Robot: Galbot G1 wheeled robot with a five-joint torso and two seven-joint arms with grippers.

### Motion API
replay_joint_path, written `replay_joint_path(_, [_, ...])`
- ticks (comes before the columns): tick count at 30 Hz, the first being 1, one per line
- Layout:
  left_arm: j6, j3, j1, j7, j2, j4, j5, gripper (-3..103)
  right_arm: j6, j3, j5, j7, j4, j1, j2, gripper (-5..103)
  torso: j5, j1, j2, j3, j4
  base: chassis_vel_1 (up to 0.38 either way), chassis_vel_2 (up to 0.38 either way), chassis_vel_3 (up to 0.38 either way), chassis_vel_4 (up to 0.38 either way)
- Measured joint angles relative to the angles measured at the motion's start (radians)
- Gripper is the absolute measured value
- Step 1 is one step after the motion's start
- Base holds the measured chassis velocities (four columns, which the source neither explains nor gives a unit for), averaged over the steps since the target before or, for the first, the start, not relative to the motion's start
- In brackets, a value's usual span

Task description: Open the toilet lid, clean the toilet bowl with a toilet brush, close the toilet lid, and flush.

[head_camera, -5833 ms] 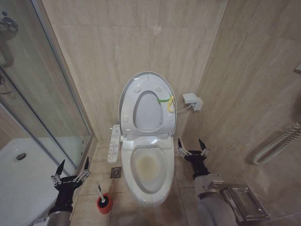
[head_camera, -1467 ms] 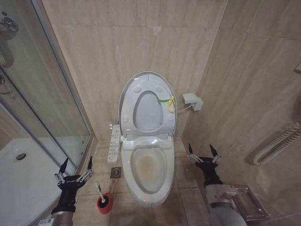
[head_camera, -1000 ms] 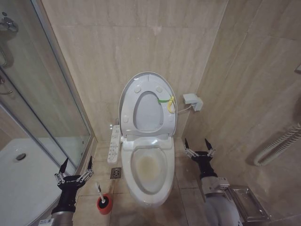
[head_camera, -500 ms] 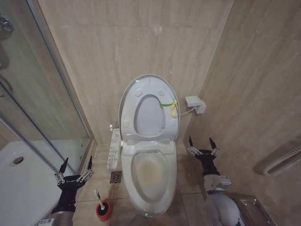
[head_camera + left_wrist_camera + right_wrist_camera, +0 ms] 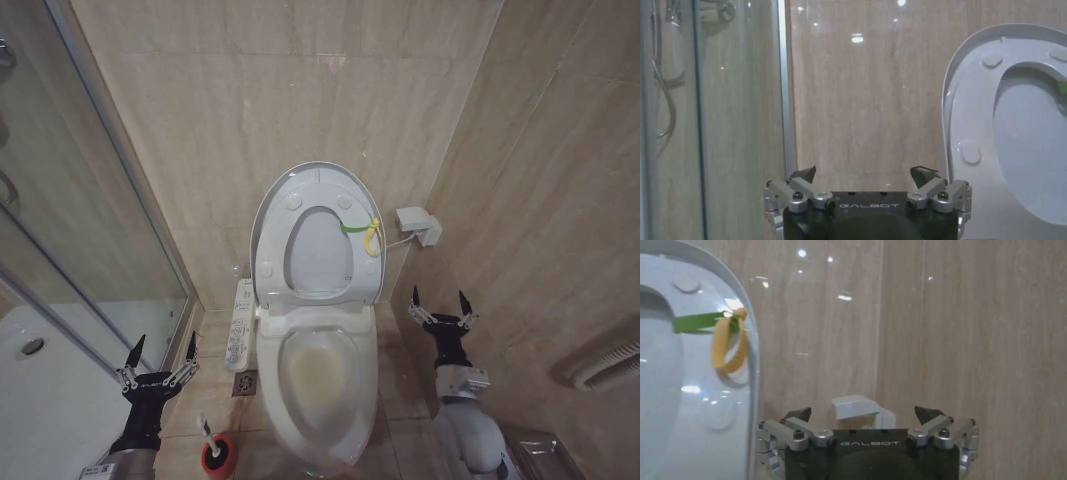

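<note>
While the toilet lid (image 5: pixel 318 235) stands raised against the back wall (image 5: pixel 280 110), its glossy underside with the round bumpers faces the room, and its long axis runs up the wall. The seat ring (image 5: pixel 352 290) is raised with it, and the yellow-green strap (image 5: pixel 362 231) hangs at the right edge of the lid. Below it the toilet bowl (image 5: pixel 322 378) lies open, with its long axis from the wall toward the robot and a yellow-brown stain inside. The button panel (image 5: pixel 241 325) sits on the left side of the bowl.

The toilet brush (image 5: pixel 207 435) stands in its red holder (image 5: pixel 217 456) on the floor (image 5: pixel 395 375) left of the bowl front, its white handle tilted up and to the left.

The left gripper (image 5: pixel 158 365) hovers over the floor between the glass shower door (image 5: pixel 80 230) and the bowl, just above and left of the brush, with its fingers spread apart and nothing between them. The right gripper (image 5: pixel 440 305) hovers in the narrow strip of floor between the bowl and the right wall (image 5: pixel 560 230), below the small white wall box (image 5: pixel 416 224); its fingers are spread too and hold nothing. The room is tight at both sides of the bowl.
</note>
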Motion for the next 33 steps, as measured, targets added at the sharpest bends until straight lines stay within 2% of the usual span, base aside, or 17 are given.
replay_joint_path(10, [0.0,0.0,0.0,0.0,0.0,0.0,0.0,96,-0.049,-0.034,-0.004,0.026,-0.078,0.141,-0.031,100,0.0001,-0.001,0.0,0.0,0.0002,0.0,0.0,0.0,0.0])
replay_joint_path(18, [0.0,0.0,0.0,0.0,0.0,0.0,0.0,96,-0.07,-0.078,0.083,0.032,-0.262,0.355,-0.042,100,0.0,-0.001,0.0,0.0,0.0003,0.0,0.0,0.0,0.0])
replay_joint_path(24, [0.0,0.0,0.0,0.0,0.0,0.0,0.0,96,-0.056,-0.086,0.093,0.028,-0.423,0.531,-0.051,100,0.0001,-0.001,0.0,0.0,0.0004,0.0,0.0,0.0,0.0])
replay_joint_path(33, [0.0,0.0,0.0,0.0,0.0,0.0,0.0,96,-0.052,-0.098,0.102,0.019,-0.554,0.699,-0.079,100,0.0,-0.001,0.0,0.0,0.0001,0.0,0.0,0.0,0.0])
